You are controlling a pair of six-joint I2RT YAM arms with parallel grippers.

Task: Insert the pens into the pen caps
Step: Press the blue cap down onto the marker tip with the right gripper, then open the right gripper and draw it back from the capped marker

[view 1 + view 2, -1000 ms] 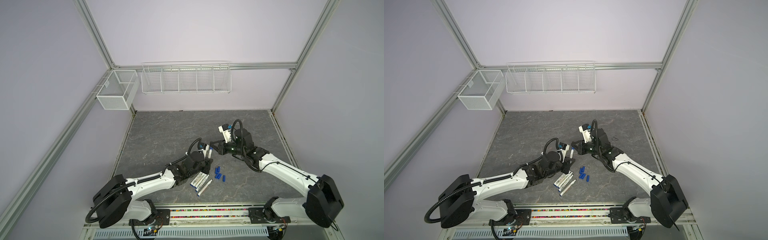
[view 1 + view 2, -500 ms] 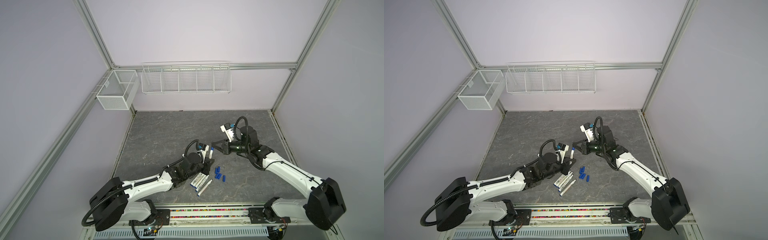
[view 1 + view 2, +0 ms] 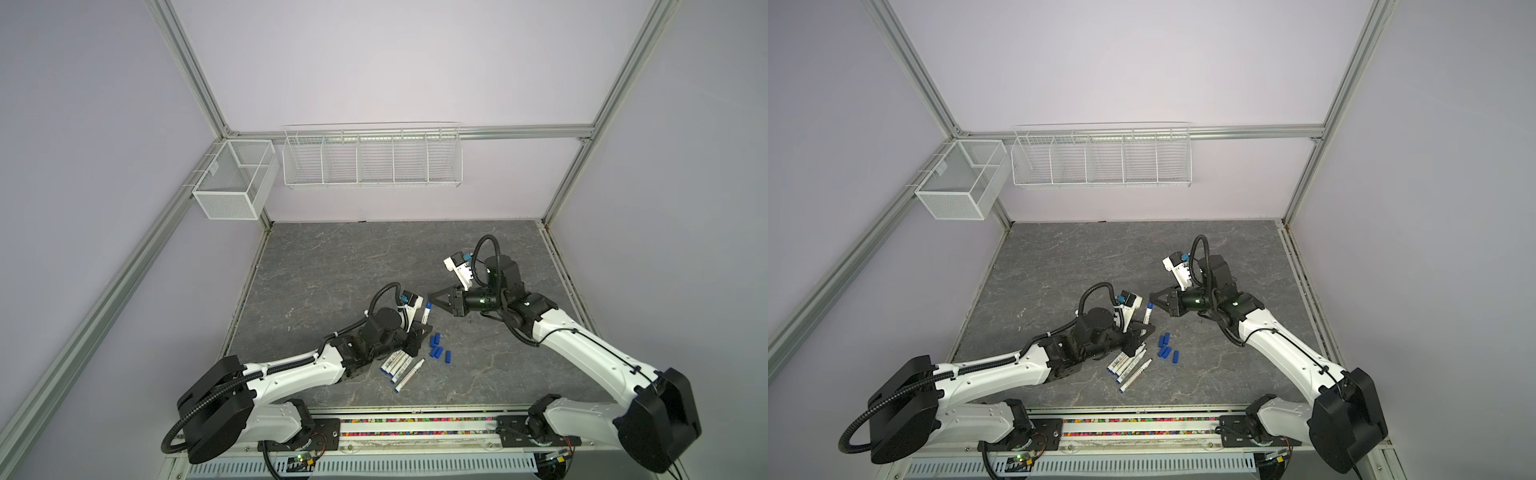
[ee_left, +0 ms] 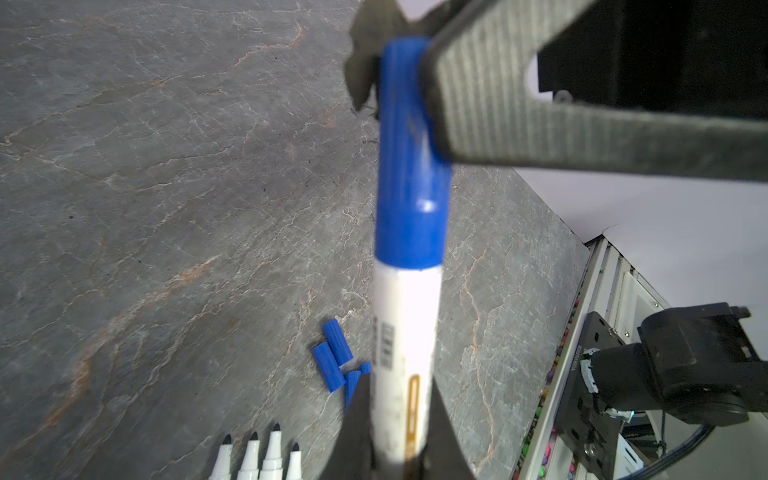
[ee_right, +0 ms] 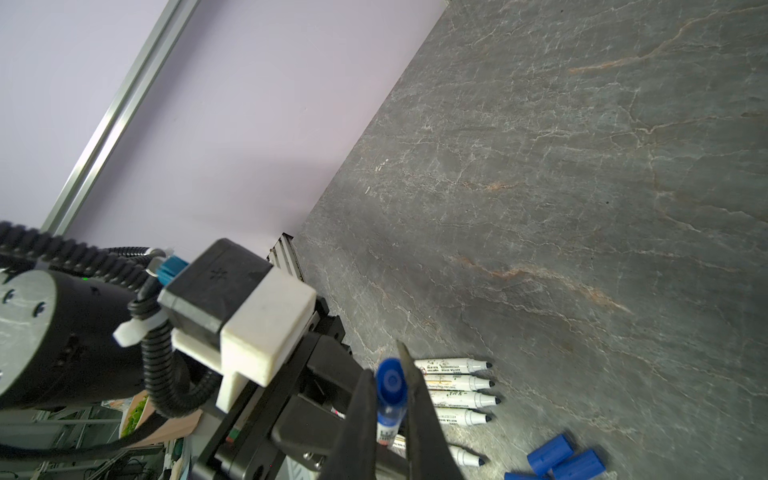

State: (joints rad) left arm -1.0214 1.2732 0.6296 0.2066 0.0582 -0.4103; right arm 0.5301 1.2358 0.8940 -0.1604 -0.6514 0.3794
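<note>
1. Tabletop [image 3: 332, 266]: dark grey, stone-patterned slab with pale veins. It carries all the loose stock toward its front middle.
2. Wire rack [image 3: 372, 166]: white, with divided bays, fixed to the back wall above the tabletop.
3. Mesh basket [image 3: 232, 187]: white, hung on the left frame rail beside the wire rack.
4. Left hand [image 4: 400, 399]: closed around the lower barrel of the held pen, one finger on each side. It sits just above the loose pens.
5. Right hand [image 3: 430, 296]: reaches in from the right. It is closed on the top end of the fitted cap, with one finger on either side of the cap in both wrist views.
6. Loose pens [image 5: 457, 400]: five count in the right wrist view. White barrels with dark print and bare dark nibs lie side by side on the tabletop, four close together and one slightly apart. All nibs point toward the loose caps.
7. Held pen [image 4: 405, 332]: white barrel with printed markings, lifted clear of the tabletop between the two hands, cap end raised.
8. Loose caps [image 3: 435, 352]: a small cluster of bright blue cylinders on the tabletop, just beside the nibs of the loose pens, on the right arm's side.
9. Fitted cap [image 4: 409, 199]: bright blue, seated on the tip end of the held pen, its rim meeting the white barrel.
</note>
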